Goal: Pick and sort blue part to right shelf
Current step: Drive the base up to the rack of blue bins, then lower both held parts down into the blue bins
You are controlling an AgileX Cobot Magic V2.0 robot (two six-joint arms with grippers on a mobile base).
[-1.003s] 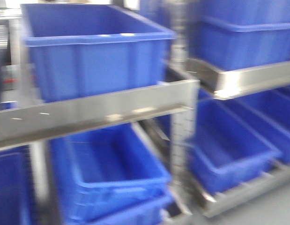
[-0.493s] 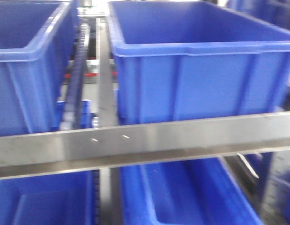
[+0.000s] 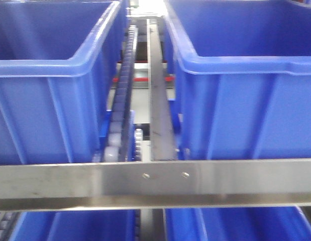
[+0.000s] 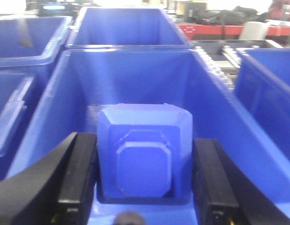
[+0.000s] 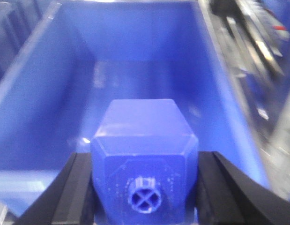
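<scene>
A blue part [image 4: 144, 157] is held tight by the left tool [image 4: 144, 180] over a bin [image 4: 55, 117]. Another part [image 5: 145, 159] (cap facing the camera) is gripped by the right tool [image 5: 145, 187] over a bin [image 5: 51, 93] on the shelf [image 3: 155, 183].

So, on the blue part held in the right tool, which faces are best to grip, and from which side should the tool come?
Grip the blue part on its two flat opposite sides, as the right tool does now: one finger presses each side, and the round capped neck points back at the camera. Come from the neck end, since the flat faces give the pads full contact while the neck and slanted shoulders would slip.
</scene>
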